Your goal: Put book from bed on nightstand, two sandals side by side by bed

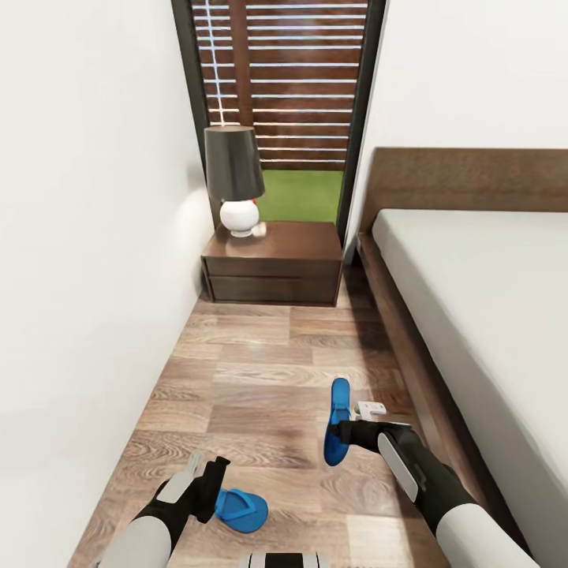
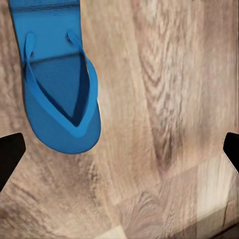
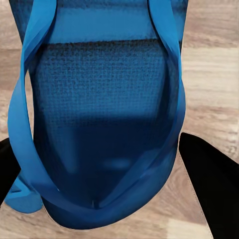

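Observation:
One blue sandal hangs tilted on its edge just above the wood floor, beside the bed. My right gripper is shut on it. In the right wrist view this sandal fills the space between the black fingers. The other sandal lies flat on the floor, just right of my left gripper. The left wrist view shows that sandal beyond the widely open fingers, untouched. A nightstand stands by the headboard. The book is out of view.
A black-shaded lamp with a white base stands on the nightstand's left part. A white wall bounds the narrow floor strip on the left, the bed frame on the right. A tall window is behind the nightstand.

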Robot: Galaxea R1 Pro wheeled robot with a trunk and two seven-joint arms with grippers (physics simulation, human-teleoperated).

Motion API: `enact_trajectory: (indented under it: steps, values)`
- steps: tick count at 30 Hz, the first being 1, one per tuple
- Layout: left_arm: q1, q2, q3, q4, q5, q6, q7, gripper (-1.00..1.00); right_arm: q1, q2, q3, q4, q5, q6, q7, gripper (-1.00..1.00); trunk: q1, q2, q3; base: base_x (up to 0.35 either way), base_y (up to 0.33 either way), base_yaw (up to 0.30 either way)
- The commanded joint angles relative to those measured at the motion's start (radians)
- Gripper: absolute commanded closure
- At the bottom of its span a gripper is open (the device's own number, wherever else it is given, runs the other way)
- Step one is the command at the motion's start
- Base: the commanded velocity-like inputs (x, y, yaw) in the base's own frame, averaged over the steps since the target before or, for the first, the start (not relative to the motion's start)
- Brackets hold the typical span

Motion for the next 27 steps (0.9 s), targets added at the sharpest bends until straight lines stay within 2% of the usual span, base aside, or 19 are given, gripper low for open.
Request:
enact_trajectory:
  steps: [1,15,17,21,27]
  values:
    - [0.0,-0.001,0.001,-0.003,0.01,0.006,0.007,-1.0,0.0,-0.001,0.002,-0.001,0.0,0.004,0.001,1.0,0.0,0.0,-0.001,0.181,-0.051,0.0]
    - [0.0,-0.001,-0.001,-0.001,0.012,0.01,0.008,-1.0,0.0,0.0,0.002,-0.001,0.0,0.004,0.001,1.0,0.0,0.0,-0.001,0.024,-0.009,0.0]
    - [0.0,-0.001,-0.001,0.007,0.012,0.027,0.007,-1.0,0.0,0.0,0.002,-0.001,0.0,0.004,0.001,1.0,0.0,0.0,-0.001,0.0,0.0,0.0]
    - [0.0,-0.001,-0.001,0.019,0.011,0.111,0.006,-1.0,0.0,0.0,0.002,-0.001,0.0,0.004,0.001,1.0,0.0,0.0,-0.001,0.0,0.0,0.0]
    - [0.0,-0.001,-0.001,0.021,0.012,0.129,0.007,-1.0,0.0,-0.001,0.002,-0.001,0.0,0.004,0.001,1.0,0.0,0.0,-0.001,0.0,0.0,0.0]
